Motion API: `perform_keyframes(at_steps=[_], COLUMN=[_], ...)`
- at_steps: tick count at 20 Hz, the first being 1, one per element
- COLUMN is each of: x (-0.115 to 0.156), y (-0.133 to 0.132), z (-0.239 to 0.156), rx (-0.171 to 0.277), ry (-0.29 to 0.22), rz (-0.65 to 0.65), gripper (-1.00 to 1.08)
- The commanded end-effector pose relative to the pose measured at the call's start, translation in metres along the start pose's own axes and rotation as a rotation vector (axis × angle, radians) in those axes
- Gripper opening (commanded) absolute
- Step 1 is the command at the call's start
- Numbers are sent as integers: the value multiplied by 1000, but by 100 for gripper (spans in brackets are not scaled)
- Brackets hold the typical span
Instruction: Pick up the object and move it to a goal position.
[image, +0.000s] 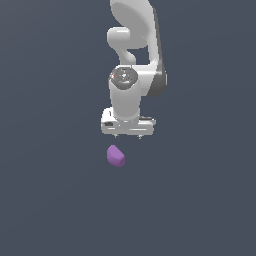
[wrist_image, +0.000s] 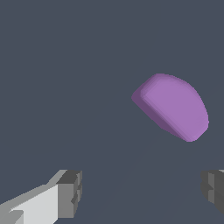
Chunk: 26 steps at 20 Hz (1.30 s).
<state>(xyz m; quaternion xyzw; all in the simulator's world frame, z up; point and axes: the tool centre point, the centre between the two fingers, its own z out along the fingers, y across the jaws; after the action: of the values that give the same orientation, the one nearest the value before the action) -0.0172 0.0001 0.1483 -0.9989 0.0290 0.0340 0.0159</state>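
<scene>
The object is a small matte purple rounded lump (image: 115, 156) lying on the dark grey floor, just below the white gripper (image: 128, 136) in the exterior view and a little toward that view's left. In the wrist view the purple lump (wrist_image: 173, 106) takes up only a small part of the frame, ahead of the gripper (wrist_image: 142, 192) and off its centre line. The two fingertips (wrist_image: 70, 192) stand far apart with nothing between them. The gripper is open and empty, apart from the lump.
The white arm (image: 132, 40) rises behind the gripper toward the top of the exterior view. A plain dark grey surface (image: 50, 200) lies all around.
</scene>
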Motion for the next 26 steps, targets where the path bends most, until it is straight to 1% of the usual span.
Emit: perform_keyframes(at_steps=[1,7,12,17,26], x=[0,3,8,16,33], y=[0,3,8,15,32], z=[0,1,4,7,16], rx=[0,-2,-7,-13,-28], ry=[0,3,8,15,31], rz=[-2,-40,-108,-209,-439], gripper=[100,100,100,100,100])
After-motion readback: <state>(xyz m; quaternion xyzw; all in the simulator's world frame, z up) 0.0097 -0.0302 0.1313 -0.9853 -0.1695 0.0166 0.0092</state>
